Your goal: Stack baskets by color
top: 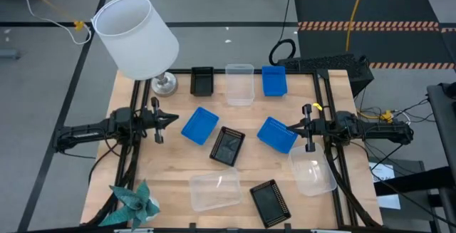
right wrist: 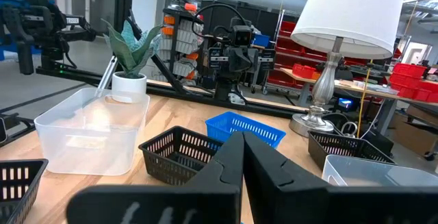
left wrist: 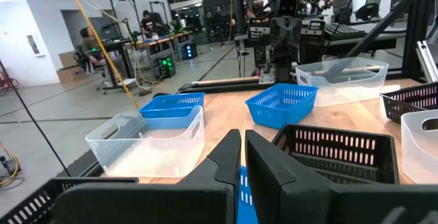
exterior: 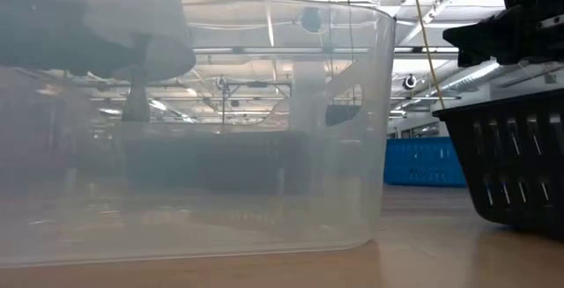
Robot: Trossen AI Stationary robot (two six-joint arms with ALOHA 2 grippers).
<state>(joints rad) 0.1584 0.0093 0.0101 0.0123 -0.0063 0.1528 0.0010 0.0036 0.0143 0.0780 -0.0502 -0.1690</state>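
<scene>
the table (top: 178,165) holds nine baskets, none stacked: three clear (top: 239,83), three blue (top: 199,125), three black (top: 228,146). a lamp (top: 137,35) and a potted plant (top: 132,201) stand along the left side. the left gripper (top: 173,119) waits at the left edge, fingers nearly together, holding nothing; the right gripper (top: 291,127) is closed and empty, its tip at a blue basket's (top: 276,134) rim. judging from this, open wide, pinch one wall, lift it clear, then lower squarely into a same-coloured basket.
</scene>
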